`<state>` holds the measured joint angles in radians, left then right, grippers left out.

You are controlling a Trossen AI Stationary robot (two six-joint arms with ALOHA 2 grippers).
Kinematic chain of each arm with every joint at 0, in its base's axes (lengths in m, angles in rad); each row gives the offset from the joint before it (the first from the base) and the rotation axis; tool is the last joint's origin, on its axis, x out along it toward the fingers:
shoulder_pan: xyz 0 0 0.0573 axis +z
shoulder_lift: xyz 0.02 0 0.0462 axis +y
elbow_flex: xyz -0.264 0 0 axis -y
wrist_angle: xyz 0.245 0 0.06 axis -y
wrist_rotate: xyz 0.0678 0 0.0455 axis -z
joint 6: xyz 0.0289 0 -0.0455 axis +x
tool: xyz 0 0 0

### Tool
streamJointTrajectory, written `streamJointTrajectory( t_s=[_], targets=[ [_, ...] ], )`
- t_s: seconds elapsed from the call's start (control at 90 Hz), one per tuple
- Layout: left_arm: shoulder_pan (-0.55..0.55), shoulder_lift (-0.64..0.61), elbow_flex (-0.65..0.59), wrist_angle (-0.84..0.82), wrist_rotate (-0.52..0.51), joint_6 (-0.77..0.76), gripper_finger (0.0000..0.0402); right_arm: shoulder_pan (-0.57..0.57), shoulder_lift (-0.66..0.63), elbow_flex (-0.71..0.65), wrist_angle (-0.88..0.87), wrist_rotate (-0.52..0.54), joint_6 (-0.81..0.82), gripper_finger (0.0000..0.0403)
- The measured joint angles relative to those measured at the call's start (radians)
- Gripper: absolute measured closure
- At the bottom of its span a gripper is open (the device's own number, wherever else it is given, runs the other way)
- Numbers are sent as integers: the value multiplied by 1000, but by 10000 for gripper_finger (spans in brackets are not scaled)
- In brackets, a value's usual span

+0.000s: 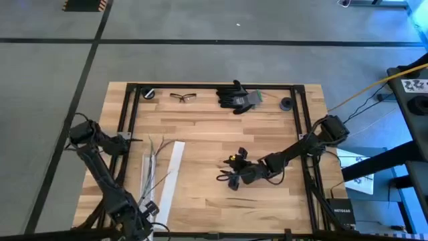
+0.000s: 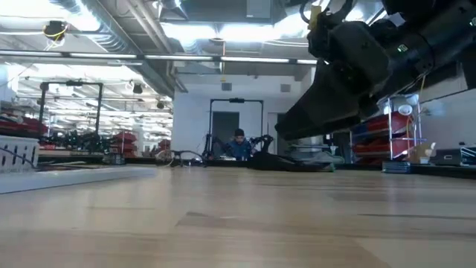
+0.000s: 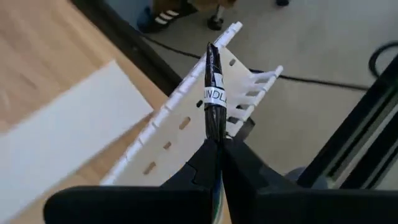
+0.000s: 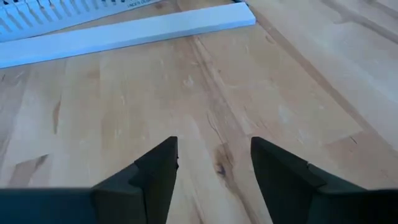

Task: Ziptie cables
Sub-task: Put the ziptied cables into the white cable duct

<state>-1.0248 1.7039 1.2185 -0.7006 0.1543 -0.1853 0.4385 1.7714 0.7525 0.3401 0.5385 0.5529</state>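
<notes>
Both claws noted: my left claw (image 3: 217, 146) is clenched on the cables (image 3: 214, 93) beside the slotted channel (image 3: 186, 118), my right claw (image 4: 214, 165) released over bare worktop (image 4: 280, 81); I'd hold the bundle steady.

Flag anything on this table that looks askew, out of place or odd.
The cables lie taped in a bundle, ends splaying, on the slotted white channel at the table's left. The left gripper is shut on one black bundle end. Gloves and safety glasses sit at the far edge.
</notes>
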Motion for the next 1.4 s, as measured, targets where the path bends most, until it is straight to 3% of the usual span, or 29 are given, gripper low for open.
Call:
streamJointTrajectory(
  t_s=[0.156,0.4,0.689,1.011,1.4],
  targets=[
    [7,0,-16,4,0,221,398,0,0,0,0,0,0,214],
    [35,10,-49,47,-1,386,398,0,0,0,0,0,0,214],
    [42,56,-50,67,13,370,398,0,0,0,0,0,0,214],
    [53,58,-40,20,20,191,397,0,0,0,0,-8,0,214],
    [51,58,-43,7,20,234,397,0,-1,0,0,-8,0,214]
  ],
)
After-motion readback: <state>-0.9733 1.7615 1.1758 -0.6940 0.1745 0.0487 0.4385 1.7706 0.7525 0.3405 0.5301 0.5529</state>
